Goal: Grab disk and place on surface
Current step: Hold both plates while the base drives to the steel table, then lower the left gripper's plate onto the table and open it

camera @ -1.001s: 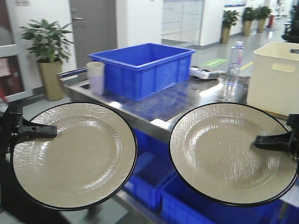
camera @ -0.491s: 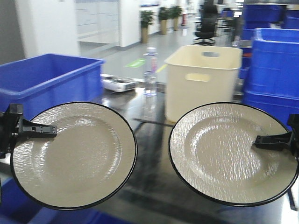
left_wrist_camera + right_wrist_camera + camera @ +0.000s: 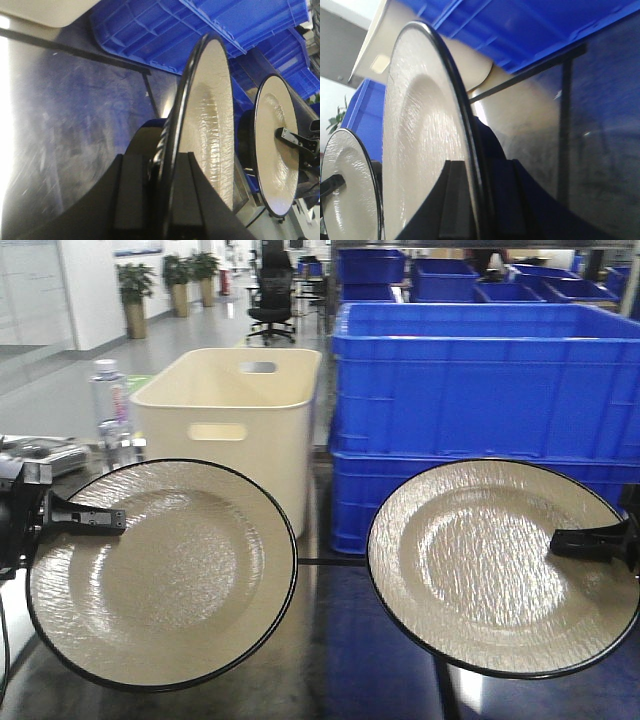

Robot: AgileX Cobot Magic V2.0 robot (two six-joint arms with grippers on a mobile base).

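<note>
- At the left pincer (image 3: 95, 521), the black fingers are clamped on the rim of the left disk (image 3: 160, 575). The wrist view shows one finger on each face of that rim.
- At the right pincer (image 3: 585, 540), the fingers pinch the outer rim of the right disk (image 3: 490, 565) in the same manner.
- Both disks are round, cream-beige plates with a brushed, rippled glaze, a shallow centre well and a thin black edge. Glossy highlights show on both faces.
- Each disk reaches inward from its pincer, held roughly upright, with a narrow gap between the two rims.
- Beneath both pincers lies the surface (image 3: 330, 660): dark, glossy and mirror-like, crossed by thin black seam lines and reflecting blue.
- Beyond the left pincer stands a cream bin (image 3: 235, 410) with handle cut-outs. A clear water bottle (image 3: 108, 405) stands just beside its outer side.
- Beyond the right pincer sit stacked blue crates (image 3: 480, 380), just beside the bin.
- Far beyond both pincers, an office chair (image 3: 272, 290) and potted plants (image 3: 133, 285) stand on a pale floor.
</note>
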